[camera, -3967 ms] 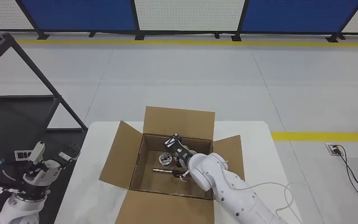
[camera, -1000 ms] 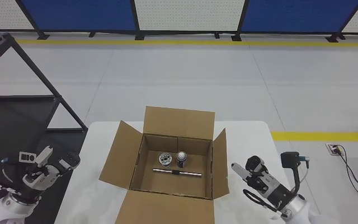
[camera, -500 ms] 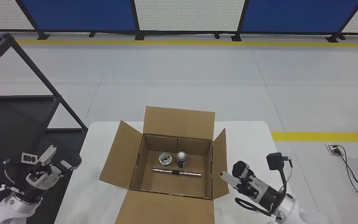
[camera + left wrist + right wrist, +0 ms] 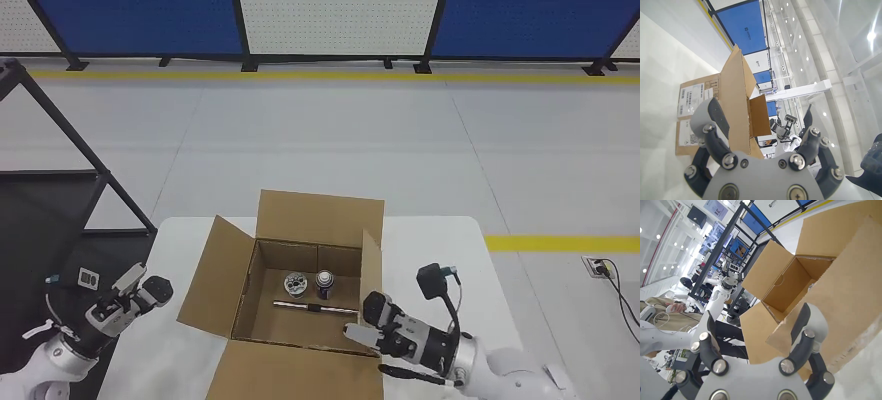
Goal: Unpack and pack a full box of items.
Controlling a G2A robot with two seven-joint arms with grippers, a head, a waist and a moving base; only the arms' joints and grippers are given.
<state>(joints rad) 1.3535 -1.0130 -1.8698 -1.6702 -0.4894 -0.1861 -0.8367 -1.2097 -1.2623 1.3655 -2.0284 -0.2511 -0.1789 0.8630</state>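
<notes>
The open cardboard box (image 4: 320, 215) stands mid-table. On its floor lie a round metal part (image 4: 295, 283), a dark can (image 4: 325, 281) and a thin rod (image 4: 315, 307). Its right flap (image 4: 371, 268) stands nearly upright. My right gripper (image 4: 364, 325) is open at that flap's near end, on the outside. In the right wrist view the right gripper (image 4: 757, 321) faces the box (image 4: 783, 262), and one finger (image 4: 806, 317) lies against the flap's edge. My left gripper (image 4: 152, 292) is open and holds nothing, just left of the spread left flap (image 4: 205, 280). In the left wrist view the left gripper (image 4: 762, 115) faces the labelled box (image 4: 734, 79).
The white table (image 4: 440, 250) has bare room to the right of the box and along its left edge. A black metal rack (image 4: 60, 150) stands off the table to the left. Blue panels (image 4: 140, 25) line the far floor.
The right arm left the box, swung out right, then came back against the right flap, which rose from lying out to nearly upright. The left gripper moved right, toward the left flap.
</notes>
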